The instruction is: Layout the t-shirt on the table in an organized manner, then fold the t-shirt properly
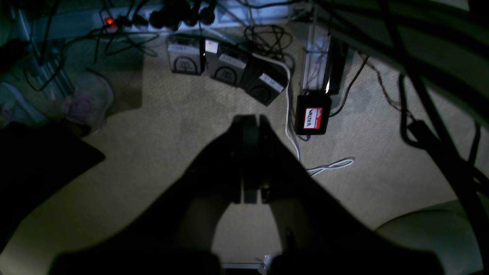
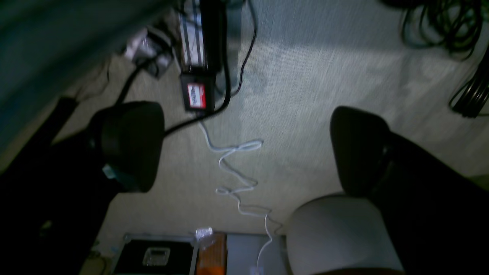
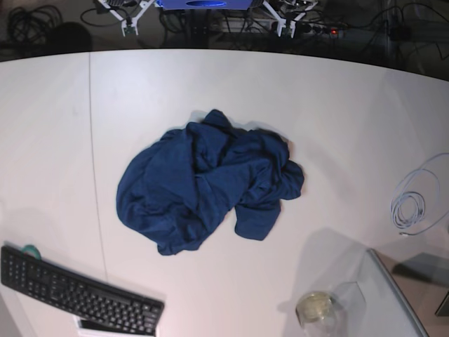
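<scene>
The dark navy t-shirt [image 3: 207,186] lies crumpled in a heap near the middle of the white table [image 3: 351,105] in the base view. Neither arm reaches over the table there. The left wrist view looks down at carpet, and my left gripper [image 1: 250,126] is shut, its dark fingers pressed together with nothing between them. In the right wrist view my right gripper [image 2: 244,149] is open wide above the floor, one finger [image 2: 130,145] at the left and the other far to the right, nothing held. Both wrist views miss the shirt and the table.
A black keyboard [image 3: 77,291] lies at the table's near left. A coiled white cable [image 3: 414,203] sits at the right. A small glass jar [image 3: 316,309] and a glass panel [image 3: 396,295] are at the near right. Power bricks and cables [image 1: 312,114] lie on the floor.
</scene>
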### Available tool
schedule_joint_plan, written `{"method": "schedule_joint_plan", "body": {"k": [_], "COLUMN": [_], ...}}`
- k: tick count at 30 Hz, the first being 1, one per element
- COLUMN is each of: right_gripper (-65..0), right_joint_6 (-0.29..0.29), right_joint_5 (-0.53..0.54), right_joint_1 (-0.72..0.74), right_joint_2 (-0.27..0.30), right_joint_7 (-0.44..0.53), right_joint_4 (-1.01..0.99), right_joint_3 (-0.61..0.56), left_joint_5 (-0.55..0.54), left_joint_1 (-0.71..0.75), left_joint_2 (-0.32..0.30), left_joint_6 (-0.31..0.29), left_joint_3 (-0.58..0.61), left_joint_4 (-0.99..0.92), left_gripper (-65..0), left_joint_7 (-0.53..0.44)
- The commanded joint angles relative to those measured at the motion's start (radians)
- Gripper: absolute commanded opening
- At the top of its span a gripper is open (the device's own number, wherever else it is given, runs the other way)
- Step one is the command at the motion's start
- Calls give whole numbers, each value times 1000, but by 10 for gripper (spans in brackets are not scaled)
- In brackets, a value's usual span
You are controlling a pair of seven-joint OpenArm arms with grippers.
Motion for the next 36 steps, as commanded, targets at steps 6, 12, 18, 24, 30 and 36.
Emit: {"method": "schedule_joint_plan", "body": {"k": [6,12,18,24,30,36], "right_gripper": [-309,-546,-537,-639,-650,-650], "right_joint_6": [8,8,8,7,7,7], "right_joint_5": [-1,2,2,1,1,1], "right_joint_1": [-8,-8,-8,-10,-11,-23], "right_joint_2": [5,6,15,19,19,19], "right_joint_7": [1,1,1,2,2,4], "right_joint_4": [-5,-5,-5,-2,-3,3], "right_joint_3": [-2,4,4,4,2,-1], "left_joint_5": [-1,-1,-1,-1,-1,-1], "left_joint_1": [4,4,10,13,13,42], "left_joint_2": [-5,-5,-5,-5,-5,-6], "left_joint_6": [4,4,3,3,3,3], "left_joint_3": [-9,-9,-9,-9,-9,-9], "left_joint_4": [4,4,4,4,4,4], "left_gripper": [-643,-541,-296,-527,-650,-650], "left_joint_7": [2,2,2,2,2,-110]}}
